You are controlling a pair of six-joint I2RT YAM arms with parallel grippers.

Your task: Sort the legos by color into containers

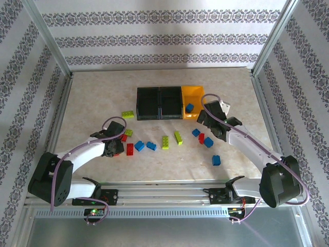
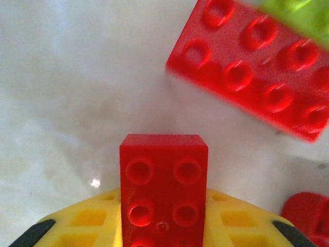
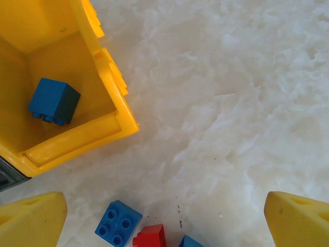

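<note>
Left gripper (image 2: 163,224): clenched on a small red brick (image 2: 163,177), which sits between the yellow fingers (image 2: 87,226) with its studs facing the wrist camera; low over the table (image 1: 92,103), near left.
Beside the held brick: a long red brick (image 2: 257,67) lies flat just beyond it to the right, a lime green brick (image 2: 300,13) at that one's far corner, and another red piece (image 2: 308,216) at the near right edge.
Right gripper (image 3: 164,221): fingers spread wide with nothing between them, hovering just near and right of the yellow bin (image 3: 110,87).
Containers: two black bins (image 1: 159,103) and the yellow bin joined in a row at the far middle of the table, yellow at the right end.
Yellow bin contents: one blue brick (image 3: 53,100) on its floor.
Black bins contents: cannot tell.
Loose legos: blue bricks (image 1: 208,142), a red one (image 1: 201,138) and lime green ones (image 1: 165,142) are scattered on the table near the bins, between the two arms; one lime green piece (image 1: 128,114) lies left of the black bins.
</note>
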